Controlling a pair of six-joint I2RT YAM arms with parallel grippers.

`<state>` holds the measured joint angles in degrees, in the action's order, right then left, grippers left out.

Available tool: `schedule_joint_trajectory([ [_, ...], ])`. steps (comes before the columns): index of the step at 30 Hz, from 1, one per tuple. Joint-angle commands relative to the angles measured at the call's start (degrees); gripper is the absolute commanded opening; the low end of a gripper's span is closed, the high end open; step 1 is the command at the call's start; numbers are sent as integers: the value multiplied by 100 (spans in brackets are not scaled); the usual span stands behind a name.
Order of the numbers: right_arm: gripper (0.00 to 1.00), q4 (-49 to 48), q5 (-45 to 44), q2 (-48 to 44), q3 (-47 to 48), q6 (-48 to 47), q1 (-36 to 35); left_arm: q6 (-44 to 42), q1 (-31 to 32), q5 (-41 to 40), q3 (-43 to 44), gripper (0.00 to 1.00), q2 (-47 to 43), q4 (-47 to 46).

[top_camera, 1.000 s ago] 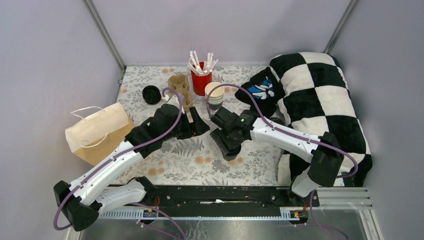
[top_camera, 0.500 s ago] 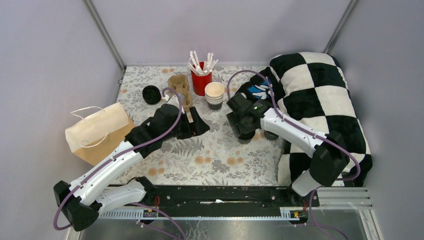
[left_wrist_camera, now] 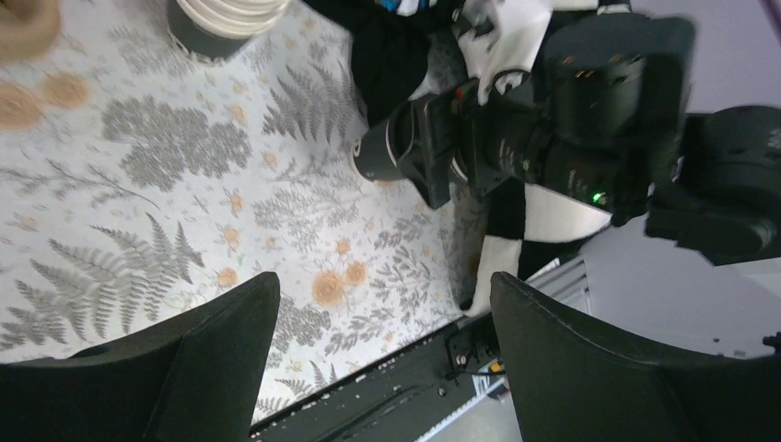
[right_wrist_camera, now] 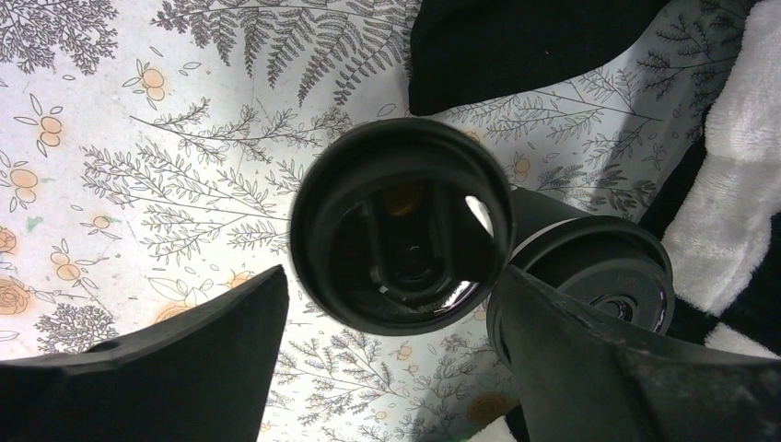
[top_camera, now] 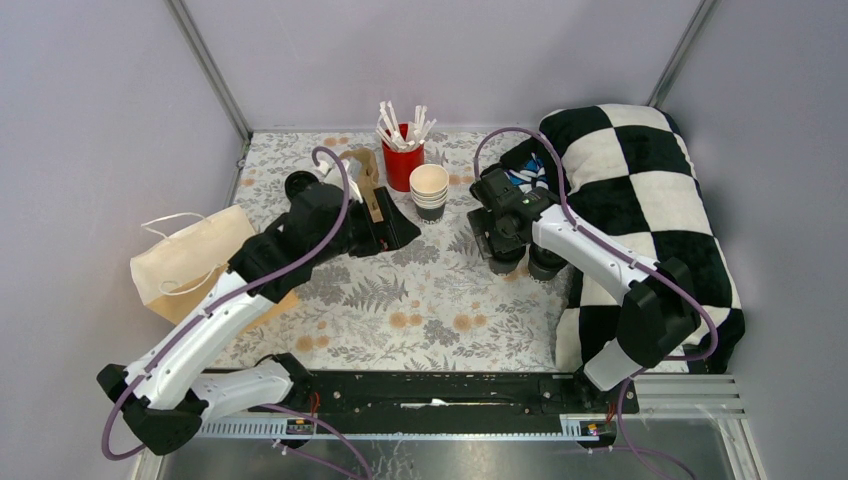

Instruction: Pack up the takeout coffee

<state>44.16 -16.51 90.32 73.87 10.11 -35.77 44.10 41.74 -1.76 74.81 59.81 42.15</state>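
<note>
Two takeout coffee cups with black lids stand side by side at the pillow's edge: one (right_wrist_camera: 402, 226) (top_camera: 503, 266) lies just beyond my fingertips, the other (right_wrist_camera: 612, 276) (top_camera: 546, 264) is partly behind my right-hand finger (right_wrist_camera: 626, 368). My right gripper (right_wrist_camera: 387, 359) (top_camera: 505, 250) hovers over them, open, touching neither as far as I can see. My left gripper (top_camera: 395, 232) (left_wrist_camera: 387, 359) is open and empty above the floral cloth, near the brown cup carrier (top_camera: 362, 172). In the left wrist view one coffee cup (left_wrist_camera: 382, 152) shows under the right gripper.
A paper bag (top_camera: 195, 262) lies at the left edge. A red cup of white sticks (top_camera: 403, 160) and a stack of lidless cream cups (top_camera: 430, 190) stand at the back. A loose black lid (top_camera: 298, 185) sits behind the left arm. A checkered pillow (top_camera: 640, 200) fills the right side.
My right arm swung from the table's middle to the back right over the two lidded cups, and its jaws widened. My left arm rose, staying near the carrier.
</note>
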Motion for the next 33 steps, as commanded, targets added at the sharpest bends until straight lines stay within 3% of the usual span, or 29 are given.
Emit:
schedule_joint_trajectory([
  [1, 99, 252, 183, -278, 341, -76, 35, -585, -25, -965, 1349, 88, 180, 1065],
  [5, 100, 497, 516, -486, 662, -104, 35, -596, -27, -2341, 2565, 89, 472, 2418],
  [9, 100, 703, 806, -609, 1046, -80, 26, -454, -32, -3473, 3111, 91, 474, 3044],
  [11, 100, 800, 949, -620, 1232, -79, 26, -550, -44, -3587, 3123, 93, 438, 2970],
  [17, 100, 858, 1616, -711, 1631, 5, 26, -739, -284, -2644, 2915, 94, 1134, 2450],
  [19, 100, 858, 1841, -784, 1697, 69, 26, -777, -603, -2285, 2806, 89, 1596, 2364],
  [22, 100, 877, 1955, -974, 1702, 138, 27, -907, -1203, -1634, 2587, 75, 2225, 2024],
  [28, 100, 840, 1737, -1432, 1265, 136, 35, -1684, -2039, -1136, 2231, 49, 3340, 862],
  [33, 100, 763, 1823, -1507, 1016, 193, 35, -1890, -2677, -643, 2600, 38, 4465, 481],
])
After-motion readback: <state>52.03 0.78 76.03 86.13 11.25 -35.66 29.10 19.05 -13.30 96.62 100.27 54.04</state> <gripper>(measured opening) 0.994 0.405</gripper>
